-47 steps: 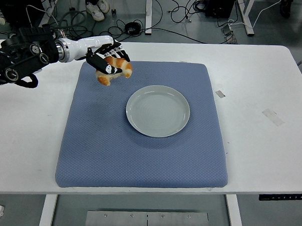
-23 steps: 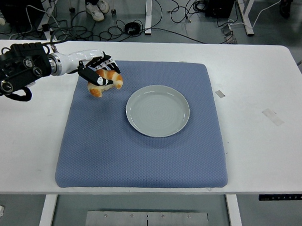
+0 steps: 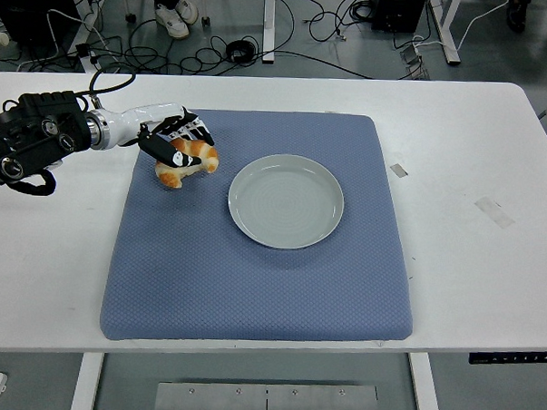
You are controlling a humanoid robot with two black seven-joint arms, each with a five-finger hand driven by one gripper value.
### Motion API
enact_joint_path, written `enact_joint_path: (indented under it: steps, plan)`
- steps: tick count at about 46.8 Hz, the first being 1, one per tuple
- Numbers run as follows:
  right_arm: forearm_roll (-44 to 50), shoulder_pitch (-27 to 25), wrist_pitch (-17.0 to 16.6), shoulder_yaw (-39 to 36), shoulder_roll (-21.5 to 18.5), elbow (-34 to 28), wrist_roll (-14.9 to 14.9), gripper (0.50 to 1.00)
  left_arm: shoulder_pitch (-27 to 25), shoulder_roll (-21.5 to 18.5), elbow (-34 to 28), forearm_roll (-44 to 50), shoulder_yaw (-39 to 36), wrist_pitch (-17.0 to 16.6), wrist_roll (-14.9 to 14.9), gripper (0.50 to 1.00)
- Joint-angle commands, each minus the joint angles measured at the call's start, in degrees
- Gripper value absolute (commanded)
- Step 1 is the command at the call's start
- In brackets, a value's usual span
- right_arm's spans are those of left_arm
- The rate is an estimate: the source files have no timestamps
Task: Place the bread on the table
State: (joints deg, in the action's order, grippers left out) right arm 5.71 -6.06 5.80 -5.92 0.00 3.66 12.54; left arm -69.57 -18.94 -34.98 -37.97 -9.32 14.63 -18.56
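The left robot hand (image 3: 174,139) reaches in over the blue mat (image 3: 261,286) on the white worktop (image 3: 471,259); its fingers curl around the bread (image 3: 186,161). The bread sits low at the mat's far left part, left of the plate (image 3: 285,201); whether it touches the mat is unclear.

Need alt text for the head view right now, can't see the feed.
The left hand grips the bread low over the blue mat's far-left area, left of an empty plate on a white table.

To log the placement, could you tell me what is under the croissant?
The blue mat lies beneath the croissant, gripped by the left hand; actual contact is hidden.
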Motion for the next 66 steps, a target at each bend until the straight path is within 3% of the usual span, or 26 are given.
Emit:
enact_joint_path:
  steps: [1, 14, 36, 55, 66]
  plan:
    - [0.0, 0.0, 0.0, 0.0, 0.0, 0.0, -0.1, 1.000, 0.3, 0.0, 0.0, 0.0, 0.0, 0.0, 0.0, 0.674]
    - [0.0, 0.0, 0.0, -0.1, 0.0, 0.0, -0.1, 1.000, 0.7, 0.0, 0.1, 0.0, 0.0, 0.0, 0.0, 0.692]
    - [0.0, 0.0, 0.0, -0.1, 0.0, -0.1, -0.1, 1.000, 0.7, 0.0, 0.1, 0.0, 0.1, -1.2, -0.1, 0.772]
    - [0.0, 0.0, 0.0, 0.0, 0.0, 0.0, -0.1, 1.000, 0.6, -0.4, 0.1, 5.9, 0.5, -1.3, -0.1, 0.937]
    - [0.0, 0.0, 0.0, 0.0, 0.0, 0.0, 0.0, 1.000, 0.5, -1.4, 0.1, 9.1, 5.9, -1.2, -0.1, 0.958]
